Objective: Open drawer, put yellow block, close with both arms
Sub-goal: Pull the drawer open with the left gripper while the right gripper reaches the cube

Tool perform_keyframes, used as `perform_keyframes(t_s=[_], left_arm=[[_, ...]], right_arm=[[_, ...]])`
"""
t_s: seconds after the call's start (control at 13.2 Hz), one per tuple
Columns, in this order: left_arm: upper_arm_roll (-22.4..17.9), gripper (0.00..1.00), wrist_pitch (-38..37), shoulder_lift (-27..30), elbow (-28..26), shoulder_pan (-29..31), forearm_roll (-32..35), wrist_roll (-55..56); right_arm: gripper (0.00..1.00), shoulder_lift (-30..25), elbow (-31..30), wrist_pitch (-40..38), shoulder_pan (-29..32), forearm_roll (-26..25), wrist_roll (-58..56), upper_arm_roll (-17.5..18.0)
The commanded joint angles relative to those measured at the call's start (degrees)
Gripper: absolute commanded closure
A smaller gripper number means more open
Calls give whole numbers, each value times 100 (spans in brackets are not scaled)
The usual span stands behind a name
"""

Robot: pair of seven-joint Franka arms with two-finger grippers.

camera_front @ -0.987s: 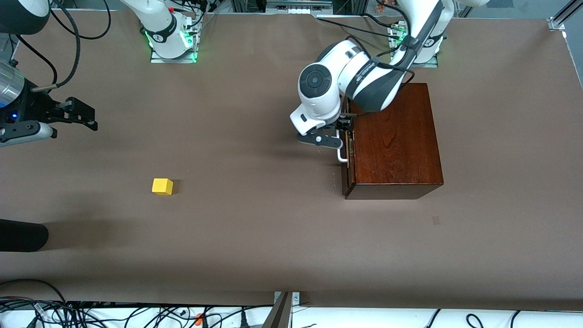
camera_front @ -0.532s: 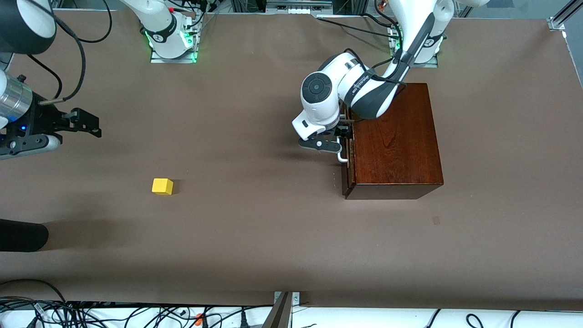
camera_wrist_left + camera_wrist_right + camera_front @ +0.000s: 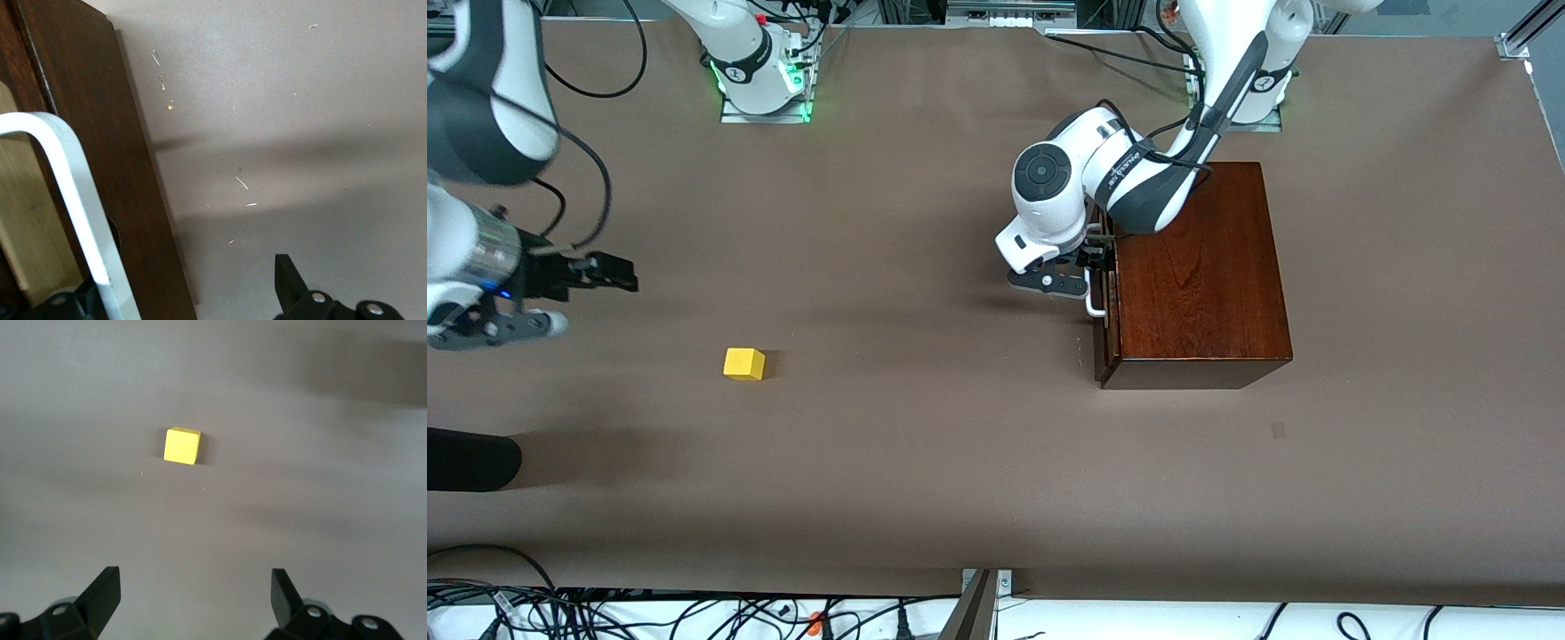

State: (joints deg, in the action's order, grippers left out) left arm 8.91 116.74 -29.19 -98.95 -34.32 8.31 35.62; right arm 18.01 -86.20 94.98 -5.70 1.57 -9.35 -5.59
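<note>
The dark wooden box (image 3: pixel 1200 267) stands at the left arm's end of the table, with its drawer front (image 3: pixel 1107 329) and white handle (image 3: pixel 1094 307) facing the table's middle. My left gripper (image 3: pixel 1096 265) is open at the handle. In the left wrist view the handle (image 3: pixel 63 193) and drawer front (image 3: pixel 100 133) lie between its fingers (image 3: pixel 288 280), and the gripper's midpoint (image 3: pixel 177 293) is over the front. The yellow block (image 3: pixel 744 364) sits on the table toward the right arm's end. My right gripper (image 3: pixel 616 276) is open and empty in the air, with the block (image 3: pixel 182 445) ahead of it (image 3: pixel 193 587).
The brown table cover (image 3: pixel 925 427) spreads between block and box. A black object (image 3: pixel 471 458) pokes in at the right arm's end, nearer the front camera than the block. Cables (image 3: pixel 605 613) run along the front edge.
My right gripper has swung lower in the front view, closer to the yellow block. My left gripper has shifted slightly at the handle. Box and block have not moved.
</note>
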Motion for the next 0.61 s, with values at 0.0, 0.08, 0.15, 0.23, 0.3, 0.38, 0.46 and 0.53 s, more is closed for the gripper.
perform_keyframes(t_s=[0.0,0.08,0.15,0.23,0.3,0.38,0.46,0.53], left_arm=[[-29,0,297,-122,121,-215,31,348],[-29,0,306,-183,252,-294,22,427],[-21,0,306,-236,384,-381,13,489],[-29,0,306,-297,516,-452,-56,568],[-21,0,306,-402,631,-479,-222,638],[-29,0,306,-482,762,-610,-389,709],[-29,0,306,-561,911,-654,-417,718],[-29,0,306,-614,1026,-655,-426,727]], right_arm=[[0,623,69,545,-97,150,-41,128],[0,764,-62,835,-176,159,20,129],[0,844,-246,1186,-221,159,30,129],[0,914,-413,1476,-282,159,30,129],[0,1020,-537,1731,-326,159,38,129],[0,1134,-625,1969,-335,159,39,129],[0,1222,-739,2206,-335,177,39,129],[0,1301,-879,2452,-335,212,39,137]])
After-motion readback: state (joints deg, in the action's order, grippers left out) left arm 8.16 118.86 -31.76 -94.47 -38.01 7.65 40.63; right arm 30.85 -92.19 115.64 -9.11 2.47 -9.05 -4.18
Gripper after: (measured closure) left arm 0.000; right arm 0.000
